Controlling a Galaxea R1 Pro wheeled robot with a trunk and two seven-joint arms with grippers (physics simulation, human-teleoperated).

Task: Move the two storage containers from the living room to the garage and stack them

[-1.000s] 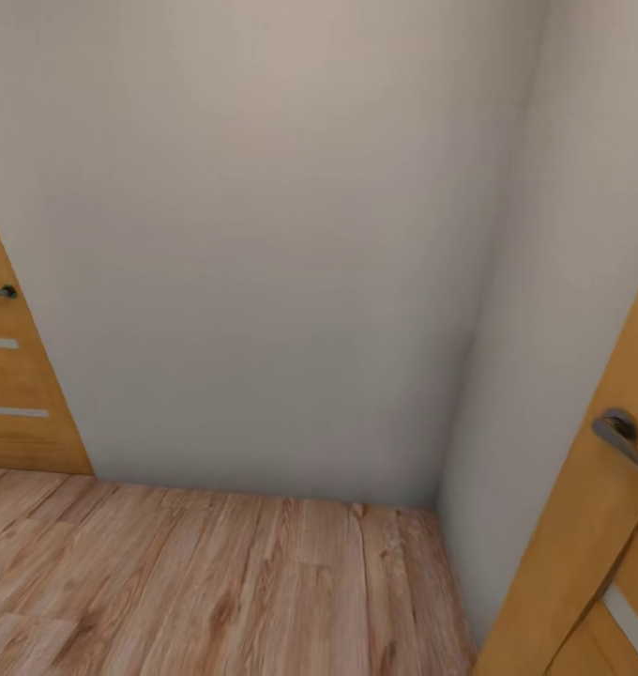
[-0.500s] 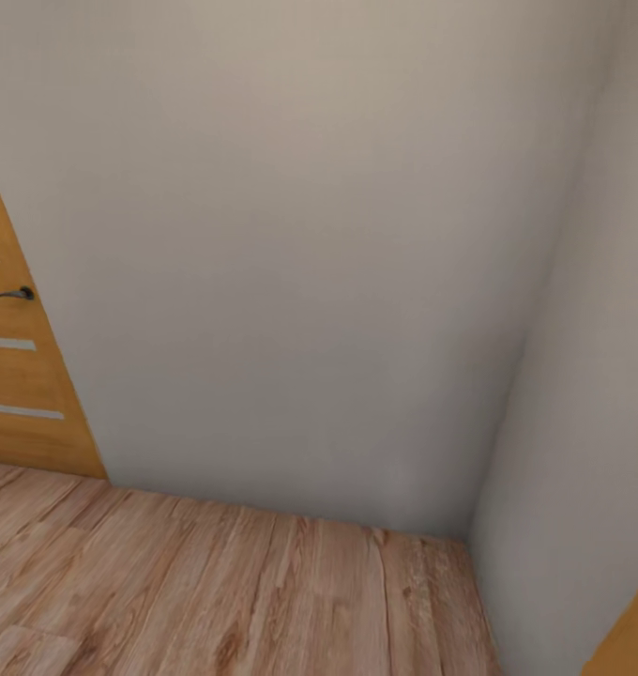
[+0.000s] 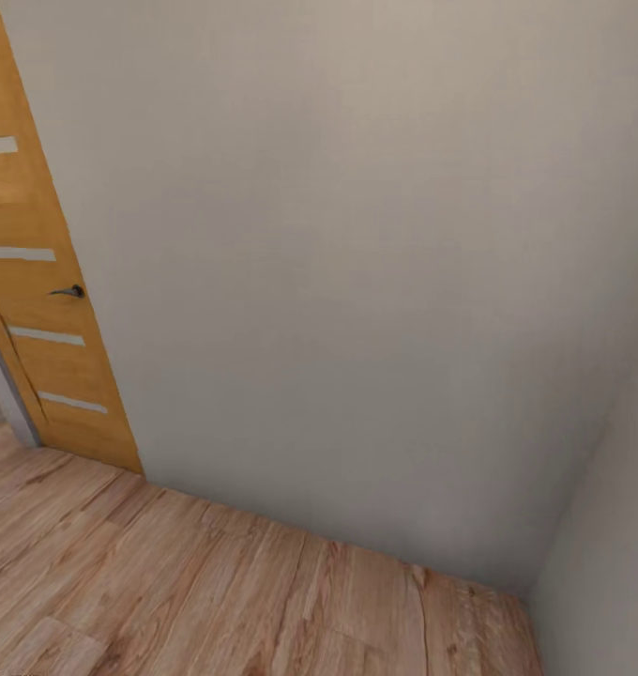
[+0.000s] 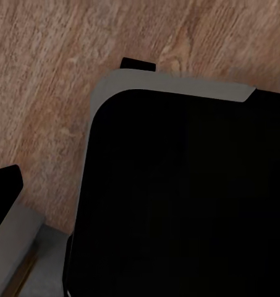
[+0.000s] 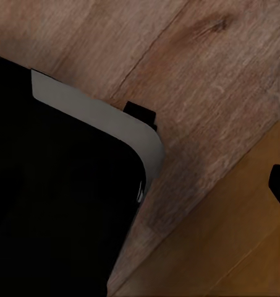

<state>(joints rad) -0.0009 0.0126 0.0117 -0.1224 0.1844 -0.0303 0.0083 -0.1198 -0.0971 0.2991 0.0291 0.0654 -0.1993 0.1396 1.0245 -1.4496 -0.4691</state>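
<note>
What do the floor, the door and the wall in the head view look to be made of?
Floor: light wood planks, matte, with grain, knots and seams.
Door: orange-tan wood or veneer, pale inset strips, dark lever handle, probably metal.
Wall: plain off-white, likely painted plaster.

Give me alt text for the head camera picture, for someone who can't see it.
A plain pale wall meets light wood plank flooring in a room corner. At the left edge stands an orange wooden door with pale horizontal strips and a dark lever handle.

The orange door (image 3: 47, 282) is cut off at the head view's left edge.
</note>
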